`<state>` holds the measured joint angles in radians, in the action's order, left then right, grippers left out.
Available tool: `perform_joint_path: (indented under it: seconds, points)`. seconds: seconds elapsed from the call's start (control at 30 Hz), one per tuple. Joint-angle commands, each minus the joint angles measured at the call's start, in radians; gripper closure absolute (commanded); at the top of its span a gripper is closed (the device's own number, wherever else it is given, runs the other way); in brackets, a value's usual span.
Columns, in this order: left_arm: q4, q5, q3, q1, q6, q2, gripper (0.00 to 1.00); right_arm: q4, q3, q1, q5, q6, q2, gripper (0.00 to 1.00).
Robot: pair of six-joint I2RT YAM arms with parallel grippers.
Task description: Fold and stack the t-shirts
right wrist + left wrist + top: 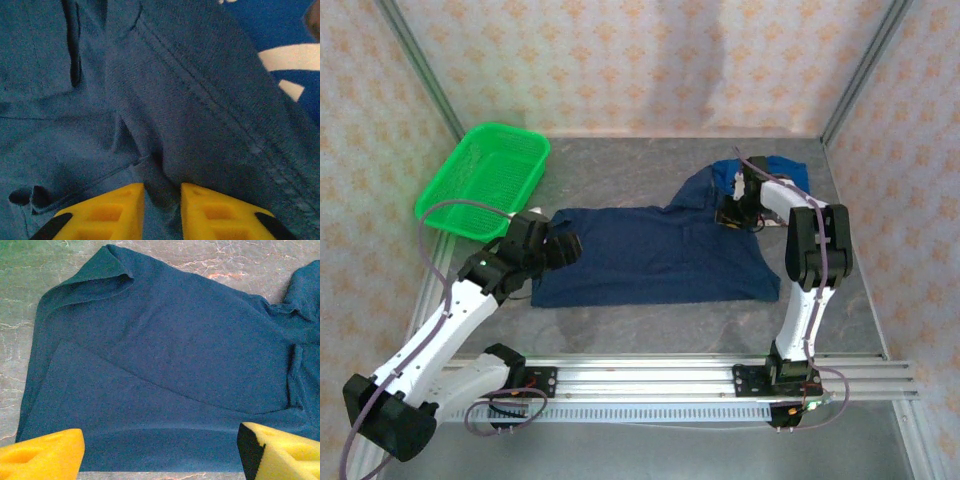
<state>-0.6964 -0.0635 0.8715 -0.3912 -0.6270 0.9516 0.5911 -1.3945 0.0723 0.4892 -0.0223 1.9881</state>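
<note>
Navy t-shirt (650, 255) lies spread flat mid-desk (620, 170), likely so edges can be lifted and folded over. My right fingers (115, 210) are closing around raised ridge of navy cloth beside seam at shirt's far right end. Blue t-shirt (280, 25) with white lettering sits just beyond, touching navy edge. My left fingers (45, 455) gape wide, empty, poised at shirt's left end; cloth edge lies just ahead, between them.
</note>
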Motion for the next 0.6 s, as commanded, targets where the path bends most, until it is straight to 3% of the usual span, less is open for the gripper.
perform_joint_path:
  seconds: [0.0, 0.13, 0.57]
  points:
    - [-0.02, 0.039, -0.016, -0.003, 0.003, -0.01, 0.19, 0.012, -0.039, 0.006, -0.032, 0.001, 0.018, 0.83]
    - [-0.019, 0.039, -0.027, -0.004, 0.002, -0.011, 0.19, 0.0, -0.038, 0.006, -0.033, -0.018, 0.015, 0.99]
    - [0.0, 0.088, -0.124, -0.002, -0.071, 0.03, 0.19, -0.1, 0.046, -0.029, -0.155, -0.136, -0.092, 1.0]
